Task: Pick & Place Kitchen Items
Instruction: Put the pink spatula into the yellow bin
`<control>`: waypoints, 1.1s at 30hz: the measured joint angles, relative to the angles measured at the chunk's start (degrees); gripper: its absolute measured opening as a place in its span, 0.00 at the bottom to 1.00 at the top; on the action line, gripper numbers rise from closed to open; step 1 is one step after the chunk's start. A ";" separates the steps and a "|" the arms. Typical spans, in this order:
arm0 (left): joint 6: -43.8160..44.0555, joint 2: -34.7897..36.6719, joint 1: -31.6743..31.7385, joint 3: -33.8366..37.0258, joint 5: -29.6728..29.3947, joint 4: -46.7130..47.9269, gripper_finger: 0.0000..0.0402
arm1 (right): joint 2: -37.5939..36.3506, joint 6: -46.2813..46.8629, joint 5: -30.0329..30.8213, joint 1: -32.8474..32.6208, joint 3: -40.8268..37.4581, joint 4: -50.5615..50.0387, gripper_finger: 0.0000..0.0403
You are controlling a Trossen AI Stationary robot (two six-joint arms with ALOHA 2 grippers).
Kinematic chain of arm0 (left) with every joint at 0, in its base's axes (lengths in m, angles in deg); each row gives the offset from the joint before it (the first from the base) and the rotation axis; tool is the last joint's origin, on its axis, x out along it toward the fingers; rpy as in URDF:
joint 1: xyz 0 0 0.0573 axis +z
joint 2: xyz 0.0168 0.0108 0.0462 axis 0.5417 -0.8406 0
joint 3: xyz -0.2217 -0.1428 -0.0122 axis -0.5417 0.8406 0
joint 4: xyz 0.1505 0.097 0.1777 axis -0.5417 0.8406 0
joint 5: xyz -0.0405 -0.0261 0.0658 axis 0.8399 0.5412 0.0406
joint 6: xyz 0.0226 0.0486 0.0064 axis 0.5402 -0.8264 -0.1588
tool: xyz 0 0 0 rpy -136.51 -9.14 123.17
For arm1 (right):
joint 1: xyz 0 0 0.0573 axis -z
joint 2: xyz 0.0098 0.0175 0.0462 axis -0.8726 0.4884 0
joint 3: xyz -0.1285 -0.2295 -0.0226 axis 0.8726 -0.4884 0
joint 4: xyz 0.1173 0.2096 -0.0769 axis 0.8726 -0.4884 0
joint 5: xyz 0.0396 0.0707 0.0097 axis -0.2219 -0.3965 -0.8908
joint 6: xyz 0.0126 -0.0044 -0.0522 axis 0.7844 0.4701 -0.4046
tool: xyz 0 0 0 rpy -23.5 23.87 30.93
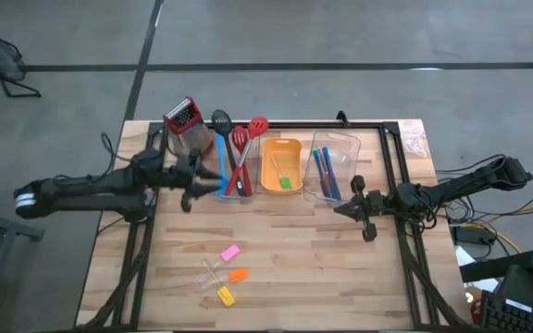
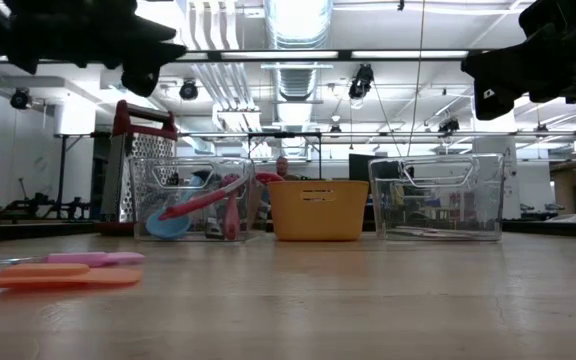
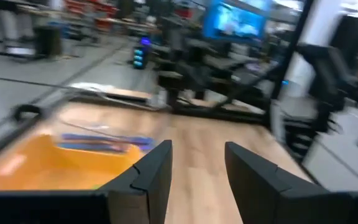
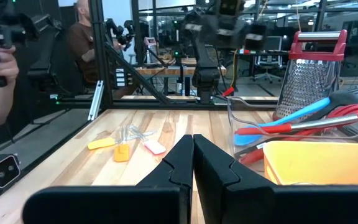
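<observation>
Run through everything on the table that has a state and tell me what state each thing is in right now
left gripper: fingers open, empty, above the left clear bin
right gripper: fingers shut, empty, in front of the right clear bin
left clear bin: holds the long spoons
orange tray: holds a green piece
right clear bin: holds blue-handled cutlery
grater: upright
pink, orange and yellow pieces: loose on the table

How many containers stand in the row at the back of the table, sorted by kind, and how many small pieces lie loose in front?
Clear bins: 2 (left bin, right bin)
Orange tray: 1
Loose small pieces: 3 (pink piece, orange piece, yellow piece)
Total: 6
</observation>
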 joint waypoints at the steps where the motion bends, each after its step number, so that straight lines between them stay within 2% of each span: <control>1: 0.02 0.63 -1.69 0.92 -0.01 -0.53 0.38 | 0.02 0.00 0.00 -0.01 0.00 0.00 0.02; 6: -0.24 2.29 -9.41 4.12 -0.14 -2.87 0.38 | 0.00 0.00 -0.01 0.01 0.00 0.01 0.02; 14: 1.69 2.42 -17.56 7.51 -1.10 -2.49 0.38 | 0.01 0.00 -0.04 0.01 0.00 0.00 0.02; 24: 7.74 -0.16 -32.62 8.36 -14.69 7.13 0.38 | 0.02 0.00 -0.11 0.00 0.00 0.01 0.02; 33: 15.51 -6.45 -47.43 8.24 -27.95 7.68 0.38 | 0.02 0.01 -0.11 0.01 0.00 0.00 0.02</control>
